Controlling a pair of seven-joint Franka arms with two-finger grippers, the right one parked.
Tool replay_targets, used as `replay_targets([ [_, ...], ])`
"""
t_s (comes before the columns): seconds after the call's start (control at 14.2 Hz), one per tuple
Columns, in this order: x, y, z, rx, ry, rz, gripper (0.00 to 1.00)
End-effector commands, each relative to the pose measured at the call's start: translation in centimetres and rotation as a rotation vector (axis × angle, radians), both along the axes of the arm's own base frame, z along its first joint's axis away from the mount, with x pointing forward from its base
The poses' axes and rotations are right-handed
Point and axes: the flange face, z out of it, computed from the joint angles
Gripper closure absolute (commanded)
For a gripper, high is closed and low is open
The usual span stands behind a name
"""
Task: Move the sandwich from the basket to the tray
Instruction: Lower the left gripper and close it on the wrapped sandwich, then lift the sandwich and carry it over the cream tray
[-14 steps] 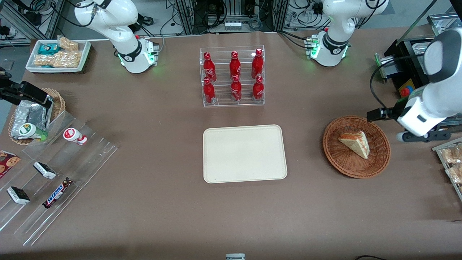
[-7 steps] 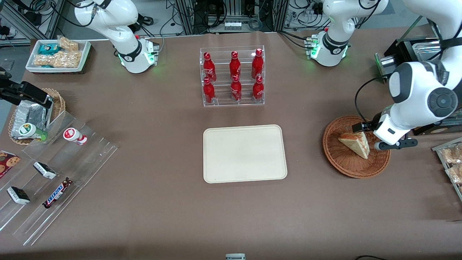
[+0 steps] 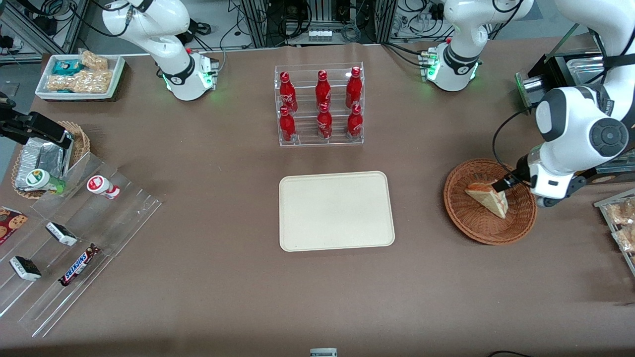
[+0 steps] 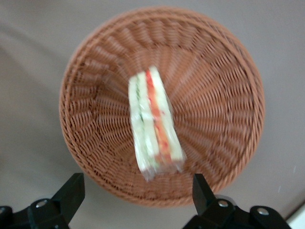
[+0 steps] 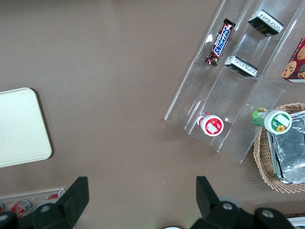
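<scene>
Brown table [image 3: 223, 277] under cabled racks, cream tray [image 3: 336, 210] lying at its middle; the left arm's gripper [image 4: 138, 200] hangs above the wicker basket [image 3: 466, 223] toward the working arm's end, fingers [image 4: 71, 191] spread wide, gripping nothing; the sandwich [image 4: 153, 125] lies in the basket, lined up with the gap between those fingers, untouched.

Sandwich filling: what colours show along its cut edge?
Red-orange and light green layers between pale bread on the sandwich, clearest in the left wrist view.
</scene>
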Motion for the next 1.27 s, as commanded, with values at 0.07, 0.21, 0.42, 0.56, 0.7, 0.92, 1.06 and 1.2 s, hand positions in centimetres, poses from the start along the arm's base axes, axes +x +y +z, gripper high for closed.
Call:
replay_targets([
  [0.07,-1.4,0.2,-2.3,0.021,-0.071,0.253,0.00],
  [0.21,-1.5,0.1,-4.0,0.021,-0.080,0.344,0.00],
  [0.42,-0.8,-1.2,-6.5,0.013,-0.095,0.468,0.00],
  [0.56,-0.8,-1.8,-7.4,0.015,-0.085,0.475,0.00],
  [0.7,-1.0,-1.9,-8.0,0.018,-0.067,0.476,0.47],
  [0.92,-0.9,-1.9,-7.5,0.019,-0.060,0.466,0.95],
  [1.06,0.2,-1.9,-6.0,0.018,-0.069,0.450,0.96],
  [1.2,2.5,-2.3,-2.8,0.021,-0.049,0.419,0.97],
])
